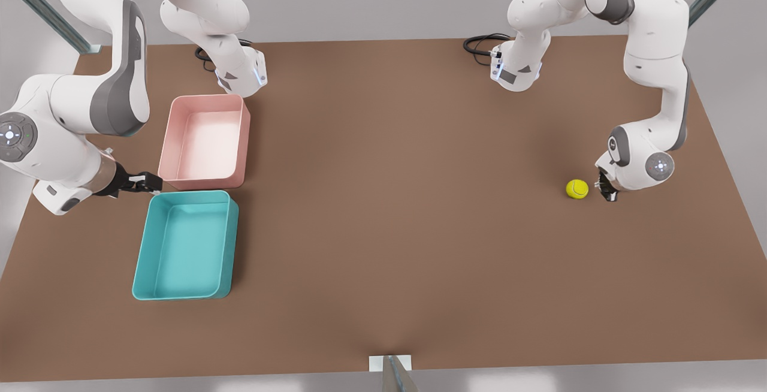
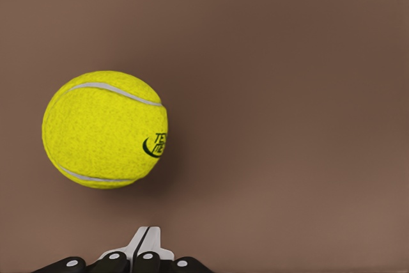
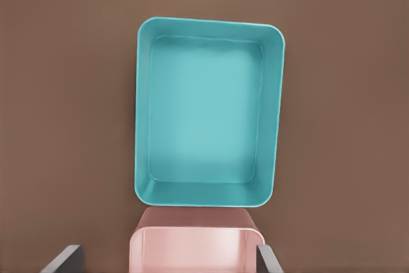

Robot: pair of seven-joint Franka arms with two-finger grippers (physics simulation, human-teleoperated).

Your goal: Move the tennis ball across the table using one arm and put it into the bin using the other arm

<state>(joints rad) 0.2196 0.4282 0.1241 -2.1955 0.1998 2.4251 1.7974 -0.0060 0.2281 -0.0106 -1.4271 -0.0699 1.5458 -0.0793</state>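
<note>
The tennis ball [image 1: 577,189] rests on the brown table [image 1: 395,200] at the front view's right; in the left wrist view the tennis ball [image 2: 105,130] lies close ahead of the fingers. My left gripper [image 1: 606,191] hovers low just right of the ball, not touching it, its fingers [image 2: 148,240] pressed together with nothing between them. At the front view's left sits the teal bin [image 1: 184,246], empty, also seen as the bin [image 3: 208,112] in the right wrist view. My right gripper [image 1: 150,183] waits above the bin's far left corner, fingertips [image 3: 64,257] spread wide.
A pink tub [image 1: 205,140], empty, stands just behind the teal bin, nearly touching it. Both arm bases [image 1: 242,74] and black cables [image 1: 479,43] sit at the table's far edge. A small bracket [image 1: 390,365] marks the near edge.
</note>
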